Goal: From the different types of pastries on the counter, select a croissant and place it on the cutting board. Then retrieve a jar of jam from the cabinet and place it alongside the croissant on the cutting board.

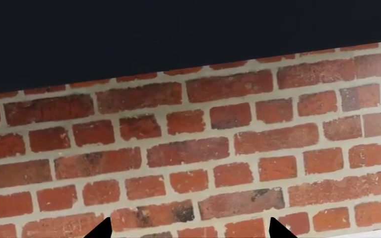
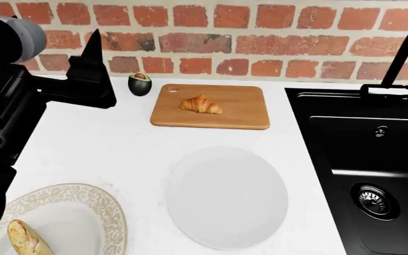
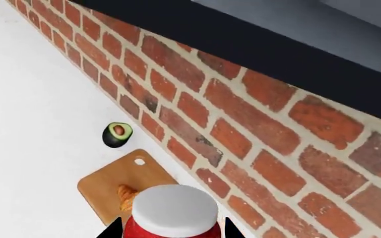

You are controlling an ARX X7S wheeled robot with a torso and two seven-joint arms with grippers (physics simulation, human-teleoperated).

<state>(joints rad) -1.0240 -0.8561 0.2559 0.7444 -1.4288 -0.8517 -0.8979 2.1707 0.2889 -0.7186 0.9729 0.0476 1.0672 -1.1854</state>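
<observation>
The croissant (image 2: pixel 201 104) already lies on the cutting board (image 2: pixel 246 119). The right pincer (image 3: pixel 172 229) pinches the jar of jam (image 3: pixel 174 213), high above the board. Next it likely lowers the jar beside the croissant. The left pincer (image 1: pixel 187 229) is spread, empty.

Left arm (image 2: pixel 19 95) is hanging out raised at the far left, black links with a grey joint up top, and its gripper (image 1: pixel 187 229) points at the back wall with jaws spread. Right gripper (image 3: pixel 173 229) is up high, jaws clamped on either side of the jar of jam (image 3: pixel 173 213).
</observation>
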